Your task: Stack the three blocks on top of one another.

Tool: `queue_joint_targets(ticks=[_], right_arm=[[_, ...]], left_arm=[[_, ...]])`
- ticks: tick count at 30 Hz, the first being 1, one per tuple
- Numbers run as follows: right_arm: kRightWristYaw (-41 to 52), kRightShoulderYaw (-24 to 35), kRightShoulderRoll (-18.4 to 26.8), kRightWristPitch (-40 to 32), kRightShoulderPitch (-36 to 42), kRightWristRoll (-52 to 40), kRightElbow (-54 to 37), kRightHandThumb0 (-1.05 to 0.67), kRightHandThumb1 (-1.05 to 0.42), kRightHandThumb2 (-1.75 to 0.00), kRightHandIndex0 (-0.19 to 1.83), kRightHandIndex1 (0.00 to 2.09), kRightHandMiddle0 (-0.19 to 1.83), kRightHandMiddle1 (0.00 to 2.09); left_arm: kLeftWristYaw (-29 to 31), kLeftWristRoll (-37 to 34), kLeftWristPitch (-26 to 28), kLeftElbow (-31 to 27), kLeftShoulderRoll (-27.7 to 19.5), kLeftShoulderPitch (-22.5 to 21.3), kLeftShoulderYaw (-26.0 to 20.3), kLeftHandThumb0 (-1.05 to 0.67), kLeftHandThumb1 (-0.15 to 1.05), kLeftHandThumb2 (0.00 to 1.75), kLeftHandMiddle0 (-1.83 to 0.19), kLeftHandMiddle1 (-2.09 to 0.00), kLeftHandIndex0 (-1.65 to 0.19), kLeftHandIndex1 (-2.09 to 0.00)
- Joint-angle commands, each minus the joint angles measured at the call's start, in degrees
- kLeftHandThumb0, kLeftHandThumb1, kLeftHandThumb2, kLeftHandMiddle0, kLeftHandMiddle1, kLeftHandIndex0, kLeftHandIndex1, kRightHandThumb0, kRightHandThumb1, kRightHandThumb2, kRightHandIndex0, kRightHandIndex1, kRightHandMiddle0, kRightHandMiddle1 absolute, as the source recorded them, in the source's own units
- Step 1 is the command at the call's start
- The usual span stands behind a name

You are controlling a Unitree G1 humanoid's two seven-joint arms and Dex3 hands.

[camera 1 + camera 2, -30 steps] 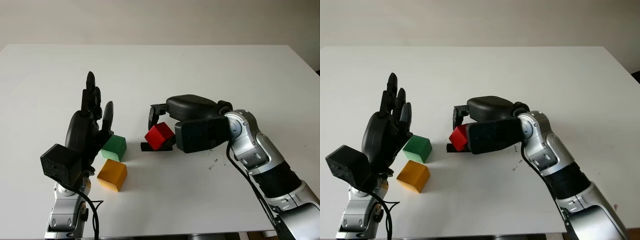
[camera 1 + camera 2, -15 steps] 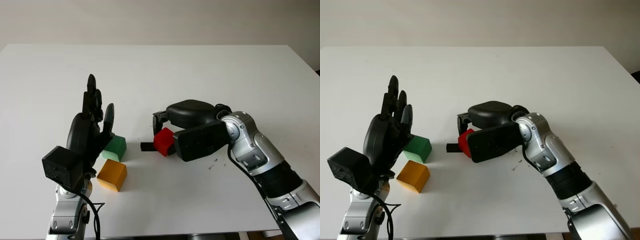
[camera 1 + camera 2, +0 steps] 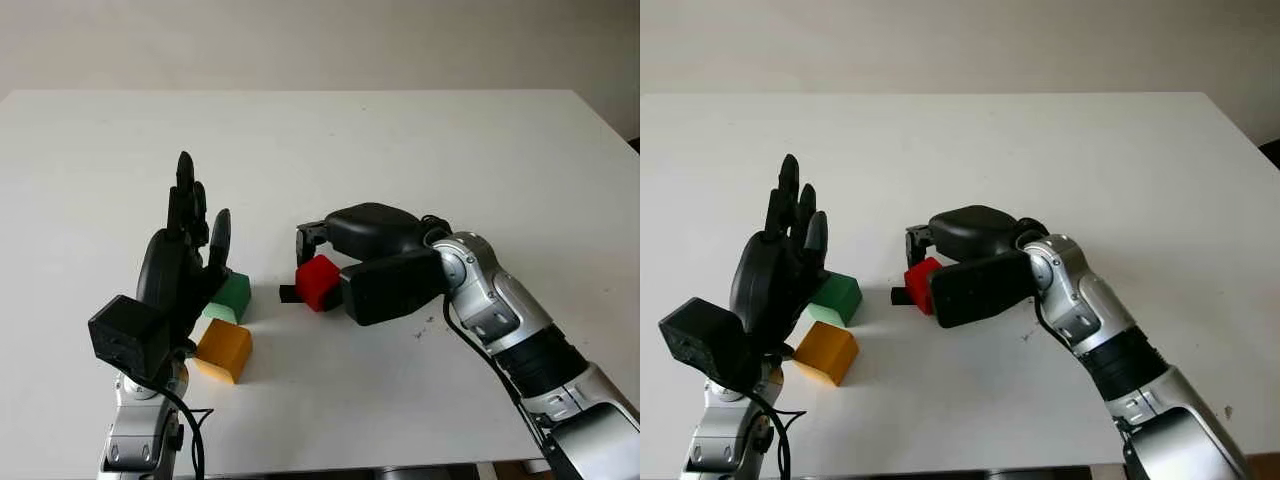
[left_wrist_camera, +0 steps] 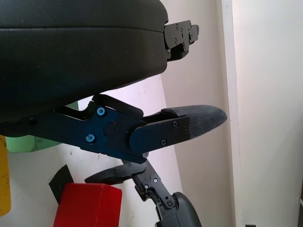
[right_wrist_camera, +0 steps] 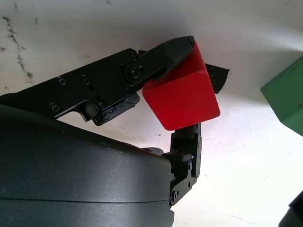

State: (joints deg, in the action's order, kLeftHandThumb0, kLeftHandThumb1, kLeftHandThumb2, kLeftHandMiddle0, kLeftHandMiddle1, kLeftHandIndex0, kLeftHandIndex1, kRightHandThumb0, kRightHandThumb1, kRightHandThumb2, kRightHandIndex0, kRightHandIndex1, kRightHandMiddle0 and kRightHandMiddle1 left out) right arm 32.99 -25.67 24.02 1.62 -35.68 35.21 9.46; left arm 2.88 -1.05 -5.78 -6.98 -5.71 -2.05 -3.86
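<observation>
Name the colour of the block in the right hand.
Red: the block in the right hand, best in the right wrist view.

Both hands, left [image 3: 185,255] and right [image 3: 375,255], are cased in black shells. The forearms are clad in silver with black bands. Blue screws are set in the left hand's finger links, and a black cable is looped beside the left arm.

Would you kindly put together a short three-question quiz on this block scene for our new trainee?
1. True or false: the right hand grips the red block.
2. Which block lies nearest the raised, open left hand? A) green block B) red block C) neither.
3. Fill in: the yellow block sits on the ____, in front of the green block.

Key: 1 true; 2 A; 3 table.
</observation>
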Motion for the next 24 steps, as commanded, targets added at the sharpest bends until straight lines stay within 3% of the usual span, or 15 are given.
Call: queue_joint_targets(ticks=[1, 17, 19, 20, 22, 24], right_arm=[[0.53, 0.21, -0.3, -0.67, 0.12, -0.44, -0.7, -0.45, -0.97, -0.06, 0.25, 0.04, 0.34, 1.48], [1.24, -0.28, 0.48, -0.59, 0.1, -0.53, -0.4, -0.46, -0.97, -0.05, 0.24, 0.04, 0.31, 1.45], [1.74, -0.24, 0.82, -0.59, -0.02, -0.47, -0.33, -0.52, -0.94, -0.05, 0.19, 0.03, 0.18, 1.23], [2.57, -0.15, 1.38, -0.44, -0.06, -0.64, -0.49, -0.57, -0.92, -0.05, 0.1, 0.02, 0.07, 0.93], [3.51, -0.02, 2.28, 0.13, -0.02, -0.77, -0.77, -0.63, -0.9, -0.05, -0.05, 0.03, 0.04, 0.4], [4.44, -0.04, 3.14, 0.26, -0.05, -0.41, -1.49, -0.66, -0.9, -0.05, -0.13, 0.02, -0.02, 0.21]], left_arm=[[-0.26, 0.23, -0.53, -0.94, 0.19, 0.32, 0.05, -0.68, 1.05, 0.59, 0.15, -0.05, 0.17, -0.05], [-0.47, 0.01, -0.46, -1.08, 0.39, 0.72, 0.1, -0.68, 1.05, 0.58, 0.14, -0.05, 0.16, -0.06], [-0.38, 0.04, -0.62, -0.99, 0.26, 0.73, 0.06, -0.68, 1.05, 0.58, 0.14, -0.05, 0.16, -0.06], [-0.36, -0.06, -0.72, -0.85, 0.29, 0.65, 0.01, -0.68, 1.05, 0.58, 0.14, -0.05, 0.16, -0.06], [-0.37, -0.18, -0.79, -0.69, 0.35, 0.54, -0.04, -0.68, 1.05, 0.58, 0.14, -0.06, 0.15, -0.06], [-0.49, -0.05, -0.51, -0.8, 0.3, 0.51, -0.01, -0.69, 1.05, 0.58, 0.13, -0.06, 0.15, -0.06]])
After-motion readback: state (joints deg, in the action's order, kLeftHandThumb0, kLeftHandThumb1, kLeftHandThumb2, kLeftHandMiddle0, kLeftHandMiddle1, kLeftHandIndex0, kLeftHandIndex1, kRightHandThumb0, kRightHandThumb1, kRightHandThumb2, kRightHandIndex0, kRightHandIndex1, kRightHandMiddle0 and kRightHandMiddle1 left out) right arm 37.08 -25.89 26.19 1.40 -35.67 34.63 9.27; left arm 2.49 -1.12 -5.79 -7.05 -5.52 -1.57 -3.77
